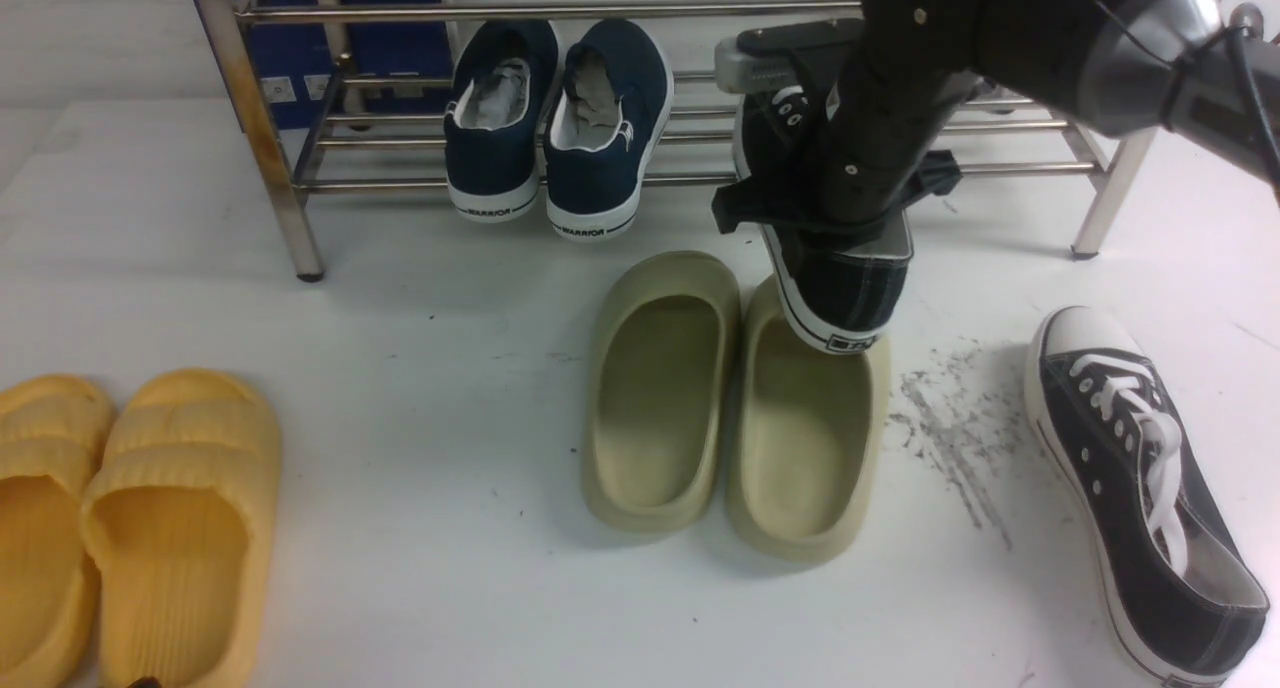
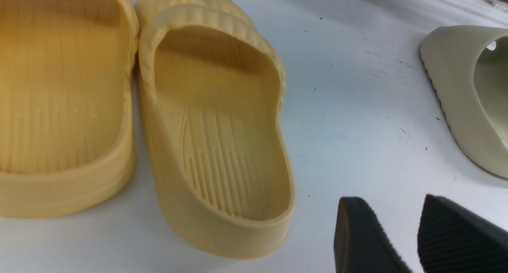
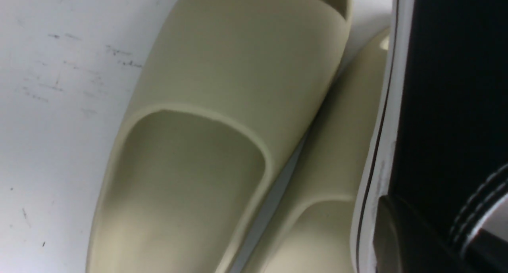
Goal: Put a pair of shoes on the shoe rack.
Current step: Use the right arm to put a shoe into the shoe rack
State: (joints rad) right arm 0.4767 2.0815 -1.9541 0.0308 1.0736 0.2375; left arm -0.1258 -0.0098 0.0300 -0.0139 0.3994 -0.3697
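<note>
My right gripper (image 1: 850, 236) is shut on one black canvas sneaker (image 1: 845, 290), gripping its side near the opening. It holds the sneaker in the air in front of the shoe rack (image 1: 560, 10), toe towards the rack's lower bars and heel hanging over the olive slippers. In the right wrist view the sneaker's (image 3: 448, 86) white sole edge runs beside one finger (image 3: 397, 233). The other black sneaker (image 1: 1130, 468) lies on the table at the right, white toe cap pointing away. My left gripper (image 2: 391, 201) is open and empty, low over the table beside the yellow slippers.
Navy WARRIOR slip-ons (image 1: 600, 138) sit on the rack's lower shelf, left of the held sneaker. Two olive foam slippers (image 1: 660, 388) lie mid-table under the held sneaker's heel. Yellow slippers (image 1: 170, 508) lie front left. A blue box (image 1: 390, 48) stands behind the rack.
</note>
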